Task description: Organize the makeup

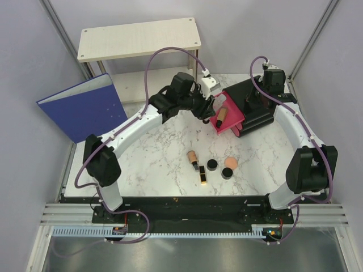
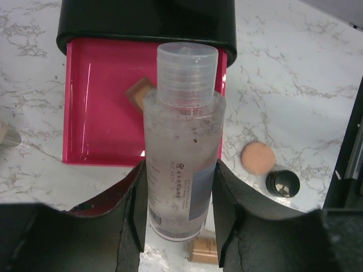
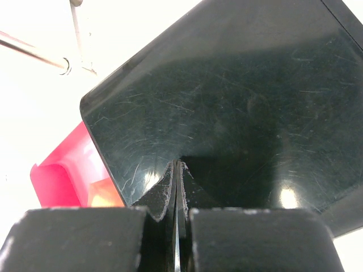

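Step in hand, as judged: stowing the clear bottle [image 2: 181, 130], clamped in the left gripper [image 2: 178, 190] and poised at the open pink drawer [image 2: 96, 119], with one peach tube [image 2: 140, 94] inside. Right gripper [image 3: 177, 187] closed, set against the black organizer box [image 3: 238, 96]. Next: lower into the drawer and release, then collect second tube [image 1: 193, 157], lipstick [image 1: 202, 174], jars [image 1: 212, 165] and puff [image 1: 230, 162] from the table

I see that my left arm [image 1: 136, 126] and right arm [image 1: 296, 123] have white curved links and bulky black joints. A thin purple cable [image 1: 173, 50] loops along each one. The fingers [image 2: 129, 226] are black, and their inner edges look rough and frayed.
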`<state>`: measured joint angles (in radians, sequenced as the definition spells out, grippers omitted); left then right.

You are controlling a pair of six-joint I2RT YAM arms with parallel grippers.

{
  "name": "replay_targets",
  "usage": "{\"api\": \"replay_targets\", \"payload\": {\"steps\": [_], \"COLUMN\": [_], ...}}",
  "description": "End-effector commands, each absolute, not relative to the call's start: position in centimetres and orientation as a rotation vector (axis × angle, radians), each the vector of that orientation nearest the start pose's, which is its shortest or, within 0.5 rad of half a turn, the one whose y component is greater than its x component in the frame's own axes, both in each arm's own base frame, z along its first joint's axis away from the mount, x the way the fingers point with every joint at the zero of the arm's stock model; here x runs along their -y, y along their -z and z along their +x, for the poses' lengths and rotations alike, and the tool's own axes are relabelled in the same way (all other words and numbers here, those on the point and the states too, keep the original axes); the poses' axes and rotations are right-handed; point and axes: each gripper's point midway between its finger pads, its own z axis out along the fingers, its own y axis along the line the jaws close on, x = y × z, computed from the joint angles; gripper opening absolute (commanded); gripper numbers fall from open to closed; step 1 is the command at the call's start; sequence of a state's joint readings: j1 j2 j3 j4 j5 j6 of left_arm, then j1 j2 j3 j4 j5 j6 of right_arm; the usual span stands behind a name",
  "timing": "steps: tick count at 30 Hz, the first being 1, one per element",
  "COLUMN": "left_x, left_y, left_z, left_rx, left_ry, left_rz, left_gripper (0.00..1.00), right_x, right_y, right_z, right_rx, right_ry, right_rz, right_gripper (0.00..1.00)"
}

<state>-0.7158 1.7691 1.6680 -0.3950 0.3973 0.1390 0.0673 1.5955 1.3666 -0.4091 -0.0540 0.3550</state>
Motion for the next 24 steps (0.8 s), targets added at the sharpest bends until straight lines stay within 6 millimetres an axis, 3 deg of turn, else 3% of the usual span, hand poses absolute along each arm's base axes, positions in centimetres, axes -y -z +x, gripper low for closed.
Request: {"api": "replay_targets", "payload": {"steps": [1,6,10,17,20,24], "left_x": [40.3,41.3,42.2,42.2,42.1,42.7], "left_y": [-29.0,-28.4,-26.7,-23.9,-23.2,-23.1], "left_z": [37.1,39.4,41.1,42.5,43.0,43.5], "left_rx": [-1.765,-1.767,-1.803,-1.884,-1.891,-1.885], "left_ry": [0.789,0.743,0.729,0.681,0.656,0.664], "left_rz": [0.946,0.909,0.873,0.813,0.808,0.809], "left_gripper": [0.02,0.02,0.02,0.03,0.06,0.20], "right_x": [-4.5,-4.3,-4.3,-4.3,-4.7,-4.5], "right_y": [-9.5,-9.5,-9.3,-9.3,-9.1,-8.8], "right_z": [36.8,36.7,36.7,36.2,35.9,35.5], "right_rx": [-2.670,-2.671,-2.675,-2.684,-2.689,-2.697], "right_ry": [-0.174,-0.164,-0.162,-0.166,-0.193,-0.183], "right_rz": [0.351,0.345,0.337,0.326,0.320,0.319], "right_gripper": [0.00,0.00,0.00,0.00,0.00,0.00]}}
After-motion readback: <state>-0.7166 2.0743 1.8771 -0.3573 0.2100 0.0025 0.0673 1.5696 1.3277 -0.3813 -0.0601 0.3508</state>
